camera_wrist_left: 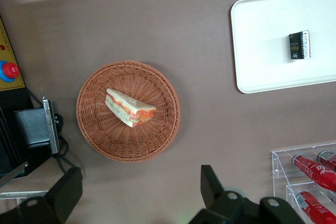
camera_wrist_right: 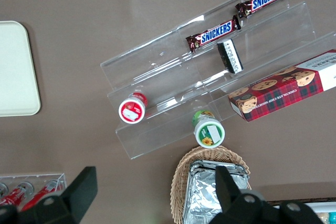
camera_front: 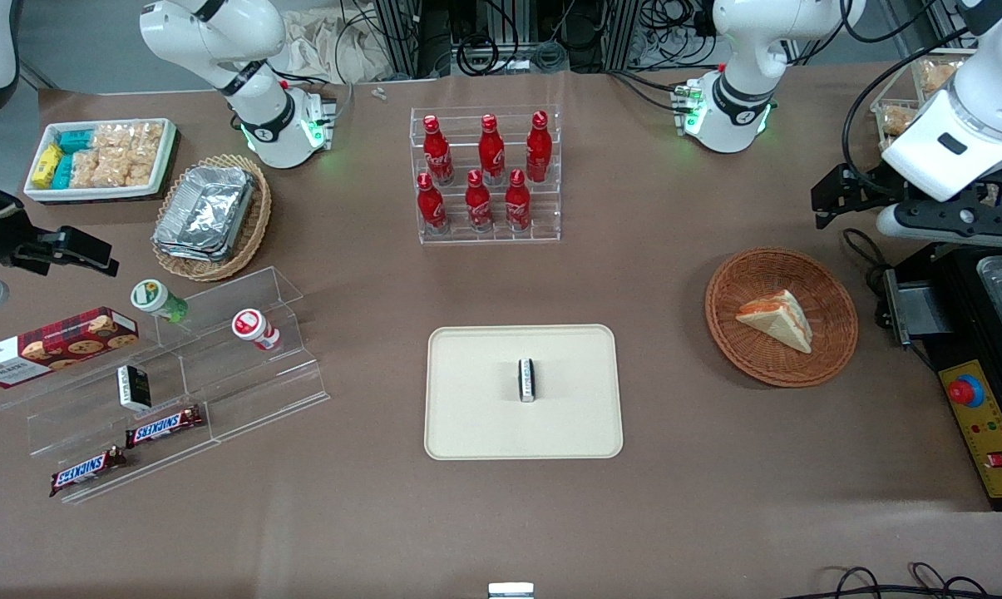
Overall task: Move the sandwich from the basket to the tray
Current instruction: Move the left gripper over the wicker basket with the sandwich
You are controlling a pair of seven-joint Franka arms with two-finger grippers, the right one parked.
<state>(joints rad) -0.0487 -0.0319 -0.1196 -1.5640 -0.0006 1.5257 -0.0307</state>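
The sandwich (camera_front: 775,320), a white wedge with orange-red filling, lies in the round reddish-brown basket (camera_front: 742,358) toward the working arm's end of the table. The left wrist view shows the sandwich (camera_wrist_left: 128,108) in the basket (camera_wrist_left: 105,145) from above. The cream tray (camera_front: 484,416) lies mid-table, nearer the front camera, and also shows in the left wrist view (camera_wrist_left: 262,51). My left gripper (camera_front: 841,200) hangs open and empty above the table, farther from the front camera than the basket. Its fingers (camera_wrist_left: 212,187) are wide apart, and the gripper (camera_wrist_left: 139,190) is clear of the basket's rim.
A small black packet (camera_front: 527,380) stands on the tray. A clear rack of red bottles (camera_front: 486,175) stands farther back. A black box with a red button (camera_front: 962,391) sits beside the basket at the table's end. Clear snack shelves (camera_front: 168,374) stand toward the parked arm's end.
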